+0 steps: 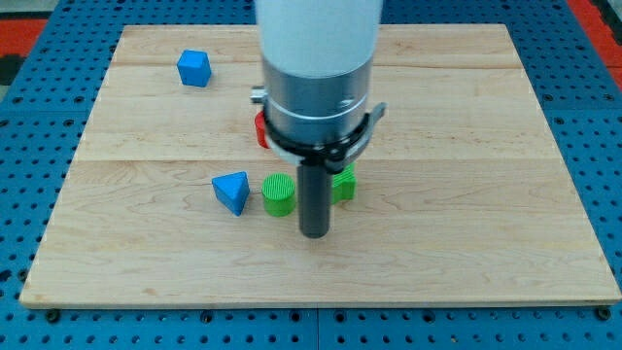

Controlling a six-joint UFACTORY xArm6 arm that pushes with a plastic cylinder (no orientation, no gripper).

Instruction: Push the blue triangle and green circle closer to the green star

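Note:
The blue triangle lies left of centre on the wooden board. The green circle stands just to its right, a small gap between them. A green block, likely the green star, shows only partly behind my rod to the right of the circle. My tip rests on the board just right of and slightly below the green circle, between it and the partly hidden green block.
A blue cube-like block sits near the board's top left. A red block is mostly hidden behind the arm's body near the centre. The board lies on a blue pegboard surface.

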